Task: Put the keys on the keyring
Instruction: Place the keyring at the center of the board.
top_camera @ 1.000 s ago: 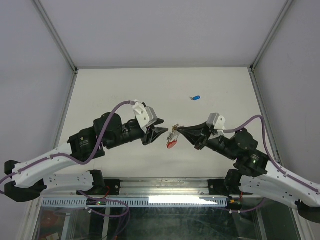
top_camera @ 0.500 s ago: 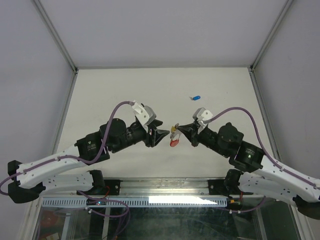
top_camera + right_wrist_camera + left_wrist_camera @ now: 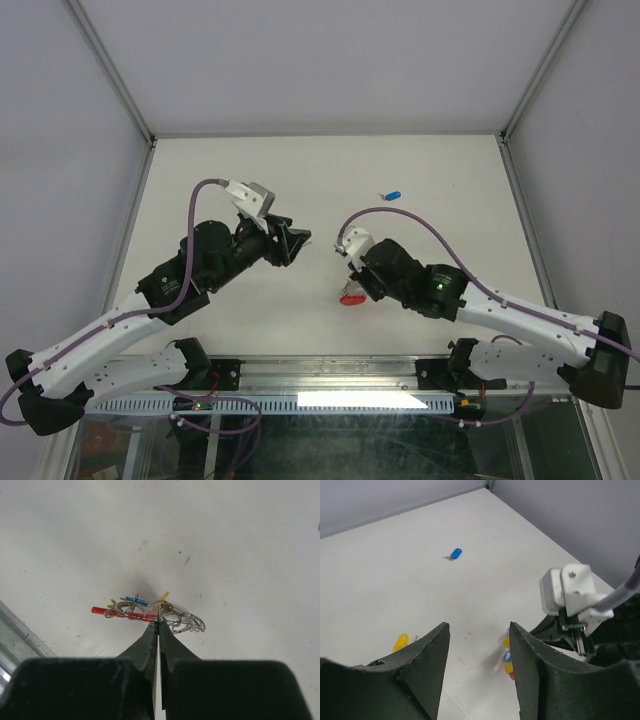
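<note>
My right gripper (image 3: 158, 622) is shut on a ring of the keyring (image 3: 186, 622). The grey chain, small rings and red strip (image 3: 125, 613) hang at its tips just above the table. A blue-capped key (image 3: 136, 600) and a yellow-capped key (image 3: 163, 598) sit on the bunch. In the top view the right gripper (image 3: 350, 286) is over the red strip (image 3: 350, 298). My left gripper (image 3: 293, 243) is open and empty, to the left of the keyring (image 3: 507, 656). A loose blue key (image 3: 391, 195) lies far back. A loose yellow key (image 3: 401, 642) lies near the left finger.
The white table (image 3: 200, 190) has grey walls on three sides and a metal rail (image 3: 330, 375) along the near edge. The right arm's white wrist camera (image 3: 568, 594) is close to my left gripper's right finger (image 3: 530, 665).
The right arm has turned and brought the keyring down and nearer the front edge. The left gripper has drawn down and left, away from the keyring.
</note>
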You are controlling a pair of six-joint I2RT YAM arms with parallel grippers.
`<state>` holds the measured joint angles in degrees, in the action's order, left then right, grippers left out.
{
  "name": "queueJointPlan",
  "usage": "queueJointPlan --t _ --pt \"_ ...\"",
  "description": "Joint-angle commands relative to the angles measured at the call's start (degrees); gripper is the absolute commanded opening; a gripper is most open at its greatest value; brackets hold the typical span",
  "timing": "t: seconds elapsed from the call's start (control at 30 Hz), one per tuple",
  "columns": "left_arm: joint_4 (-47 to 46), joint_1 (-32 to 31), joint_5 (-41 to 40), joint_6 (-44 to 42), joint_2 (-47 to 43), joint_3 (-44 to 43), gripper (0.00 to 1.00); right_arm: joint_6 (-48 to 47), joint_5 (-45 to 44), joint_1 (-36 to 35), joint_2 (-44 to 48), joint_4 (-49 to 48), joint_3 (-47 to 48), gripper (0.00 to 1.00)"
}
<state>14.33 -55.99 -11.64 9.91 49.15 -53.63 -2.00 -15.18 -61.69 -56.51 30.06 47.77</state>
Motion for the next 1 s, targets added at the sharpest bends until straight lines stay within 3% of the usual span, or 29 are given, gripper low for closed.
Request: queueJointPlan --t 0.0,0.33,0.5,0.6,0.7,0.97 --pt "0.14 3.71 2.55 3.06 -1.96 0.49 0.5 -0.29 -0.86 -0.1 -5.49 2.8 4.45 0.0" --pt "1.33 3.87 1.08 3.55 -2.25 0.88 0.5 -1.86 7.7 -0.7 -20.29 -7.26 6.86 0.0" --pt "1.94 3.85 0.49 3.88 -2.01 0.73 0.5 0.05 12.86 -1.33 -24.58 -14.14 6.28 0.18" --pt "2.26 3.86 0.54 4.06 -1.57 0.82 0.5 3.35 13.98 -1.25 -22.14 -18.75 3.0 0.31" --pt "2.34 4.05 0.57 4.51 -0.89 1.37 0.5 8.56 10.62 -0.51 -16.86 -21.22 -0.54 0.37" --pt "-0.98 8.11 8.68 6.91 4.92 4.59 0.51 33.47 6.07 7.58 -6.06 -14.49 -7.99 0.39"
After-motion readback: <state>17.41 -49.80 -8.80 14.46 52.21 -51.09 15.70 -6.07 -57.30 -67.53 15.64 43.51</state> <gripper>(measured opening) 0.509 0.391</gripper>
